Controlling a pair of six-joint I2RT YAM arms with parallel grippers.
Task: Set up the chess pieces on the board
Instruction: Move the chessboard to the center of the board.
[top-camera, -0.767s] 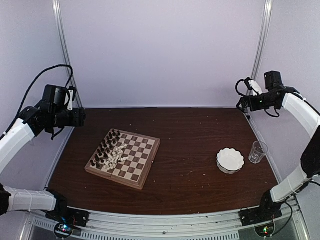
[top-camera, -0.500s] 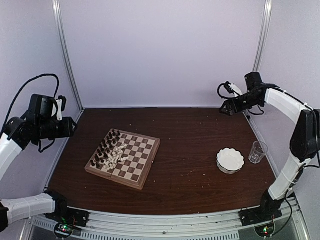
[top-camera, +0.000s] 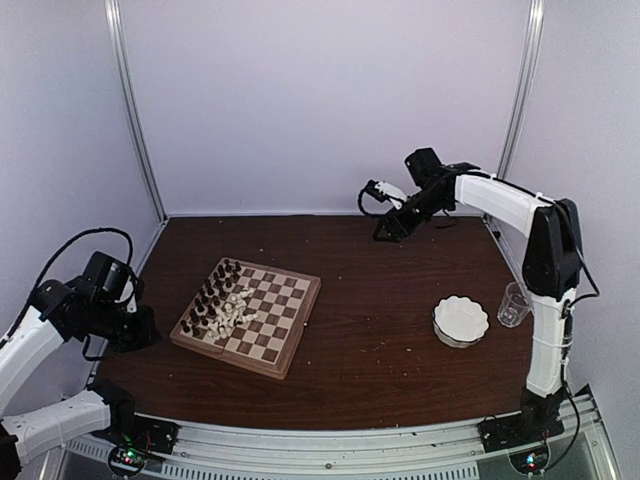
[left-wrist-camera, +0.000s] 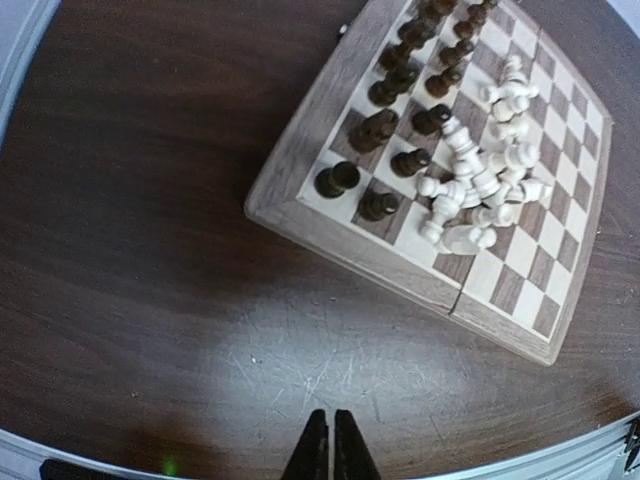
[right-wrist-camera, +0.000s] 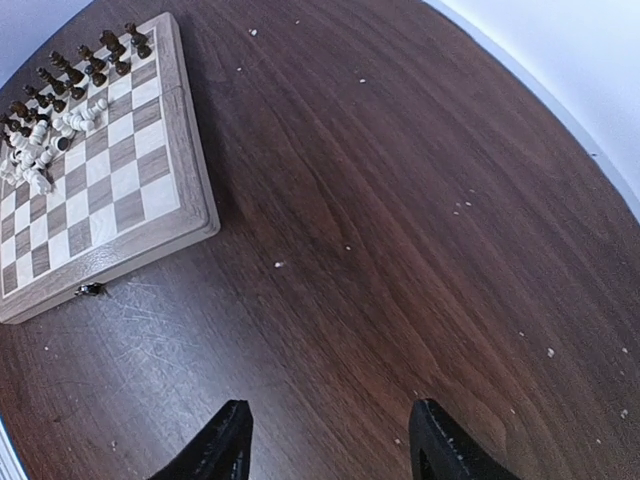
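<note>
Near-left of board (left-wrist-camera: 315, 120): left gripper (left-wrist-camera: 329, 420), pinched closed, empty.
Far right: right gripper (right-wrist-camera: 332, 420), half open, empty.
White pieces (left-wrist-camera: 478, 185): heaped, awaiting sorting.

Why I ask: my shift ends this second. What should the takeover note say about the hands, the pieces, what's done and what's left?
Left hand: shut, empty, over the table just off the board's left side.
Right hand: open, empty, above the table's far side, away from the board.
Done: dark pieces stand in two rows along the board's left edge.
Left: white pieces lie jumbled in a heap beside the dark rows; the squares along the opposite edge are bare. The white ones probably need standing there, one at a time.
</note>
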